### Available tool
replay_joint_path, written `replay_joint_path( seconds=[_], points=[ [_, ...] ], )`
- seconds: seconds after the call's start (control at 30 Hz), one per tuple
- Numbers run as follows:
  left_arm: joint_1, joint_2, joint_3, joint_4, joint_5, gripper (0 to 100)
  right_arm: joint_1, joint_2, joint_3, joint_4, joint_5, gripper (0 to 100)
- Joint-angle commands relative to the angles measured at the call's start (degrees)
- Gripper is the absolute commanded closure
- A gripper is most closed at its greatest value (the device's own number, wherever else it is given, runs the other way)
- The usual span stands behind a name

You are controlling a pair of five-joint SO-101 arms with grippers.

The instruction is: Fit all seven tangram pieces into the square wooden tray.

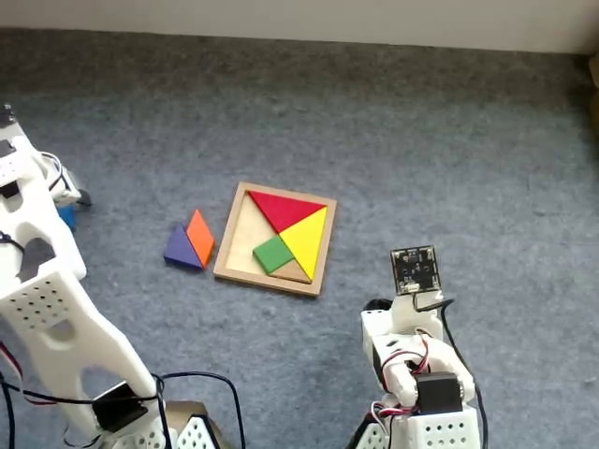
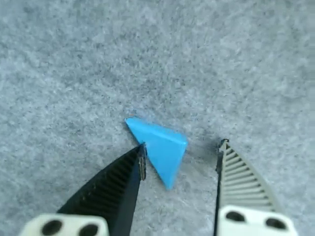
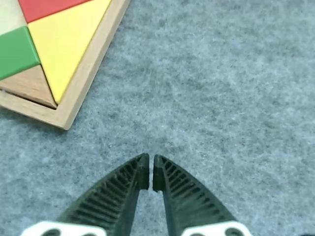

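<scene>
The square wooden tray [image 1: 223, 260] lies mid-table and holds a red triangle [image 1: 284, 208], a yellow triangle [image 1: 309, 240], a green square [image 1: 271, 253] and a brown triangle [image 1: 294, 271]. Just left of the tray, a purple triangle [image 1: 179, 247] and an orange parallelogram [image 1: 200, 237] rest on the carpet. A light blue triangle [image 2: 160, 146] lies flat at the far left of the table, and my left gripper [image 2: 181, 148] stands open around it, one fingertip [image 2: 141, 156] at its edge. My right gripper [image 3: 150, 172] is shut and empty, hovering over carpet near the tray's corner [image 3: 66, 115].
Grey carpet [image 1: 449, 159] covers the whole table. The left arm [image 1: 42, 271] stretches along the left edge; the right arm's base [image 1: 416, 374] sits at the front, right of the tray.
</scene>
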Motion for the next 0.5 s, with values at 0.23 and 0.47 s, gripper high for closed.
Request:
replay_joint_path(
  seconds=[0.23, 0.47],
  points=[
    [-3.6, 5.2, -0.5, -4.6, 0.4, 76, 0.7, -0.7, 6.1, -0.5, -0.4, 96.9],
    [-3.5, 5.9, -0.5, -4.3, 0.4, 76, 0.7, -0.7, 6.1, -0.5, -0.4, 96.9]
  ],
)
